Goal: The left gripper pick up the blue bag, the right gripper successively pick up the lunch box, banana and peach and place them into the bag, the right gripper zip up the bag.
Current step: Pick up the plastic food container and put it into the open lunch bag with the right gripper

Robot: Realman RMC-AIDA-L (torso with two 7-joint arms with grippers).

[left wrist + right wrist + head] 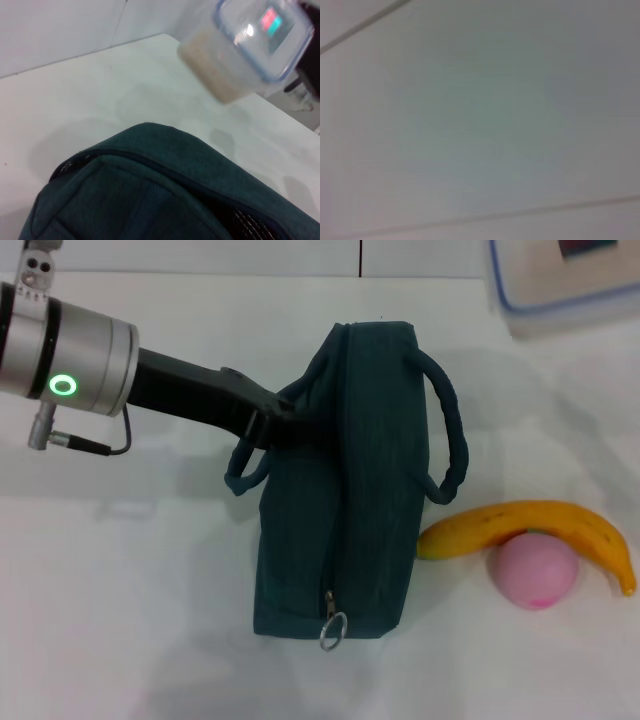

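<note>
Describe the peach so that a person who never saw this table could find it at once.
Start from the blue bag in the middle of the white table. On the robot's right of it lies the banana, and the peach sits against the banana's inner curve. It is the only round, pink thing there.

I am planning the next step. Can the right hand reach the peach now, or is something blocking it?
Not now, as it is holding the lunch box; the peach lies open on the table, but the banana curves over its far side, touching it. The right hand shows only at the right edge of the left wrist view.
</note>
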